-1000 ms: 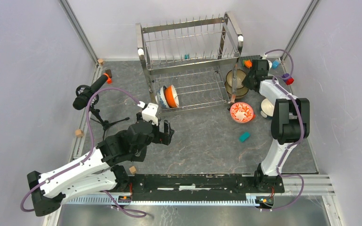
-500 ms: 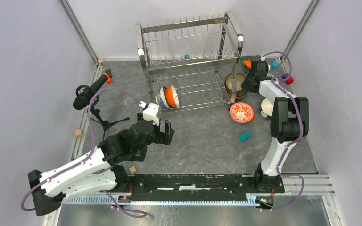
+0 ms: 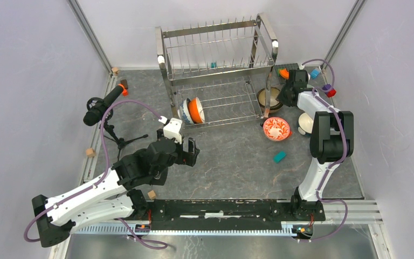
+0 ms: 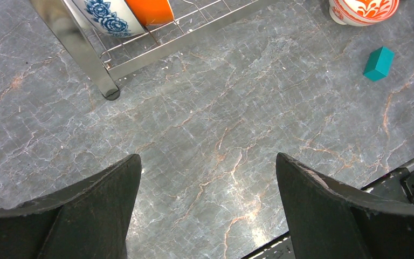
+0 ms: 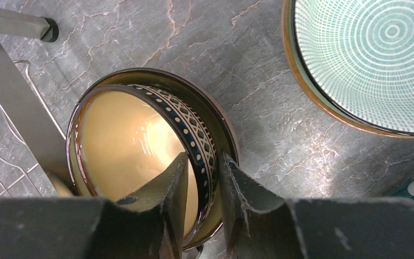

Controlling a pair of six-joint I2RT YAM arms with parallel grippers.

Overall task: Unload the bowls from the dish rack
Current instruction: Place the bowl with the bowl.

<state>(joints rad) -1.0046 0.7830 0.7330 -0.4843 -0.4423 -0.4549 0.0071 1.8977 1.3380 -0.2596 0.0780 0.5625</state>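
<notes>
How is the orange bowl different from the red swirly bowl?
The orange bowl stands on its edge inside the dish rack; the red swirly bowl sits mouth-up on the table. The orange bowl looks plain; the red swirly bowl has white patterns. Both are round bowls.

The dish rack (image 4: 80, 46) stands at the far edge, two bowls (image 3: 193, 110) inside; a third bowl (image 5: 124, 143) sits just right of it, others (image 3: 276, 129) nearer.

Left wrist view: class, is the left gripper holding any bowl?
No, the left gripper is open, its fingers spread over the grey marbled tabletop with nothing between them.
</notes>
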